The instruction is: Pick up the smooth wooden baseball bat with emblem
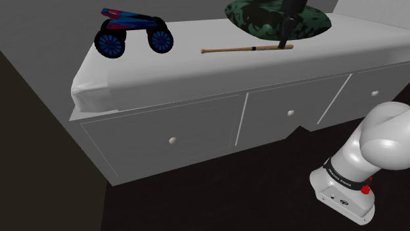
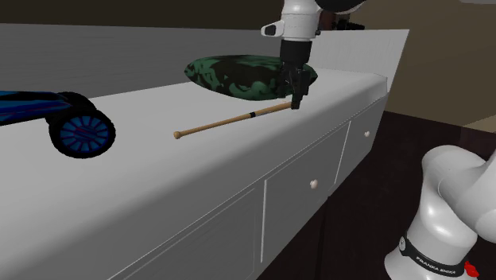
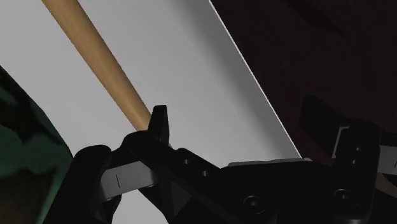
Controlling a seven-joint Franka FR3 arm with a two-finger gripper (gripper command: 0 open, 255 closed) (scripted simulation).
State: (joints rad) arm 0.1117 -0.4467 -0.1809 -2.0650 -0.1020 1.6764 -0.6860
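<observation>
White arm (image 2: 300,24) upright over the white drawer unit (image 1: 197,72), wrist pointing straight down, black gripper (image 2: 297,102) low at the thick end of the wooden bat (image 2: 226,122) — fingers (image 3: 159,121) spread apart, nothing clasped — bat lying flat on the top, just beside a green camouflage cushion (image 2: 230,75), blue-wheeled toy buggy (image 1: 131,33) well apart at the shoulder view's left.

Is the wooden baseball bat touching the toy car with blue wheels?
Apart. The shoulder view shows a bare strip of white dresser top between the baseball bat and the toy car.
</observation>
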